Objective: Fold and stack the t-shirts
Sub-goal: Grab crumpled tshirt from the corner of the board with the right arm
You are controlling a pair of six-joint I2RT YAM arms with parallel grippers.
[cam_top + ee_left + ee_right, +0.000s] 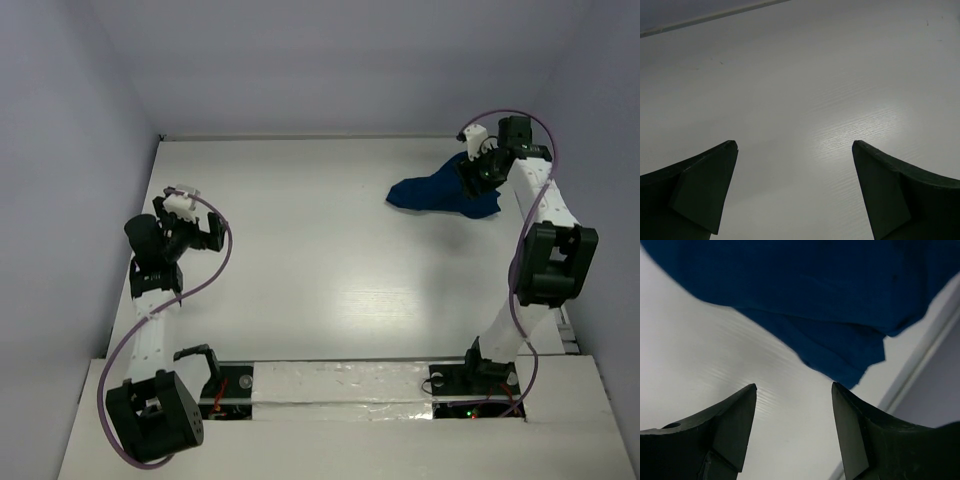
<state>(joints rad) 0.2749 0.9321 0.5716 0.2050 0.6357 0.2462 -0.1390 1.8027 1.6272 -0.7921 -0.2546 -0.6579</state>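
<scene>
Seen from above, at the far right of the table, the t-shirt lay crumpled in a dark blue heap, with no print showing. The right gripper hung over the heap's right end, near the far right corner. Whether it touched the cloth could not be told from this view. The left gripper stood well apart, over bare table on the left side.

Through the left wrist camera, the left gripper's fingers stood wide apart with only white table between them.

Through the right wrist camera, the right gripper's fingers were likewise spread and held nothing. A layered blue edge of the t-shirt lay just beyond their tips, near the table's right rim.

The step in hand looked like a first grasp to spread the t-shirt out. Doing it well probably meant closing on a single outer edge, a hem or sleeve, rather than a bunch of layers. The pull should then go toward the table's middle, where the left gripper could take the opposite edge.
</scene>
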